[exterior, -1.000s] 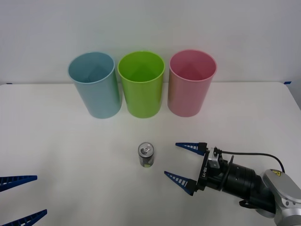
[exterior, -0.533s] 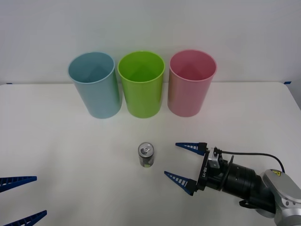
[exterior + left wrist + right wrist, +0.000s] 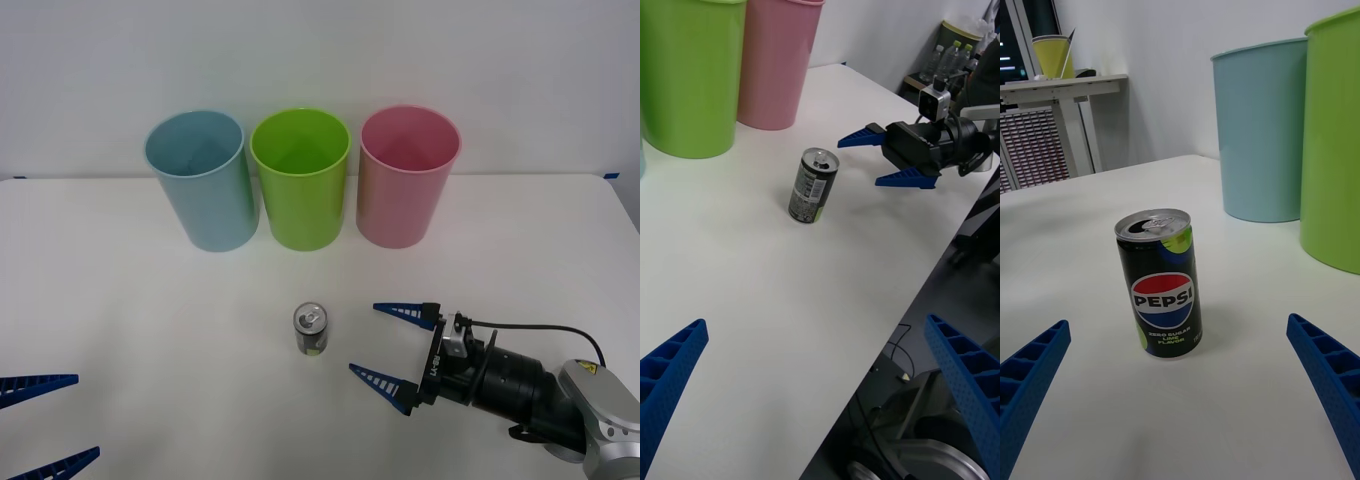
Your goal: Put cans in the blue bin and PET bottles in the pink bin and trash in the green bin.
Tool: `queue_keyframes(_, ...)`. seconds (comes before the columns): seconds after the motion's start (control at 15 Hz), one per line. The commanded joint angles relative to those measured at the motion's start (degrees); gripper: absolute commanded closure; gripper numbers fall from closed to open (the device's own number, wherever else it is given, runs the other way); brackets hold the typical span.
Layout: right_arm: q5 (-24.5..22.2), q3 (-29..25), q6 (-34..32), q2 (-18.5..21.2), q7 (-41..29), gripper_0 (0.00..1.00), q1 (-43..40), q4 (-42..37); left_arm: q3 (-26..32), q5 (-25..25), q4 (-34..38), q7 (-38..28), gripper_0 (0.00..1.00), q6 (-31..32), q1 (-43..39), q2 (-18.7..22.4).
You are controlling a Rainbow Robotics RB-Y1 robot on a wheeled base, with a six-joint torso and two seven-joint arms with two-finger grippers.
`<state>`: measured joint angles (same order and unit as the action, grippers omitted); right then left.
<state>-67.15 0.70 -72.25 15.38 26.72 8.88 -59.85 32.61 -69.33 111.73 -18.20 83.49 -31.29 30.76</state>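
Right hand (image 3: 383, 346) gapes just beside upright can (image 3: 311, 329), not touching.

A white table (image 3: 150, 300) meets a plain white wall (image 3: 320, 50); a desk (image 3: 1064, 88) stands behind.

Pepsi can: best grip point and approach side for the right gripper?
Grip the Pepsi can mid-body, across its round sides, coming level from the robot's right. It stands upright and alone on the table, and the right gripper already faces it, jaws open.

"PEPSI ZERO SUGAR" on can (image 3: 1159, 294)
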Motion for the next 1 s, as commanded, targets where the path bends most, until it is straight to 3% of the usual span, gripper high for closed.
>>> queue_keyframes(0.07, 0.00, 0.00, 0.00, 0.00, 0.00, 0.00, 0.00, 0.00, -0.01, -0.02, -0.02, 0.01, 0.00, 0.01, 0.00, 0.00)
queue_keyframes(0.8, 0.00, 0.00, 0.00, 0.00, 0.00, 0.00, 0.00, 0.00, -0.01, -0.02, -0.02, 0.01, 0.00, 0.01, 0.00, 0.00)
queue_keyframes(1.0, 0.35, 0.09, 0.00, -0.53, 0.00, 0.00, -3.34, 0.79, -0.01, -0.02, -0.02, 0.01, 0.00, 0.01, 0.00, 0.00)
